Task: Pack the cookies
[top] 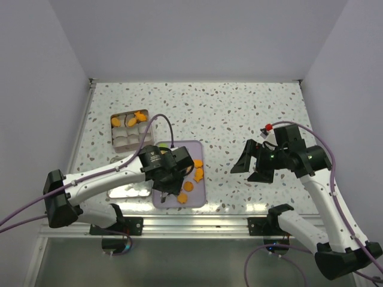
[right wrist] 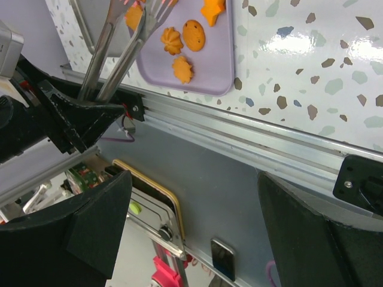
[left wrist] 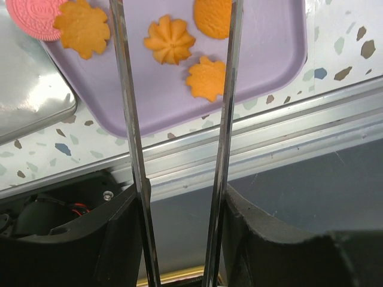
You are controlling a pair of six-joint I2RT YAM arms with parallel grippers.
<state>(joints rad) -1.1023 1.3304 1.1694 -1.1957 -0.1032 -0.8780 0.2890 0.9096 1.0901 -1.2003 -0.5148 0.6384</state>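
Observation:
Several orange cookies [top: 198, 173] lie on a purple tray [top: 179, 146] near the front edge. In the left wrist view they show as a pink round [left wrist: 36, 15], an orange flower [left wrist: 82, 27], a swirl [left wrist: 170, 40] and another flower [left wrist: 206, 78]. My left gripper [top: 170, 179] hangs over the tray, shut on metal tongs [left wrist: 128, 119] whose two arms stand apart over the cookies. A square tin [top: 114, 140] at the back left holds white paper cups and a few orange cookies [top: 139, 117]. My right gripper [top: 254, 162] is open and empty, right of the tray.
A silver lid [top: 128, 189] lies left of the tray, also in the left wrist view [left wrist: 30, 89]. The aluminium rail [top: 197, 222] runs along the table's front edge. The right wrist view shows the tray [right wrist: 218, 54] and the tongs [right wrist: 114, 54].

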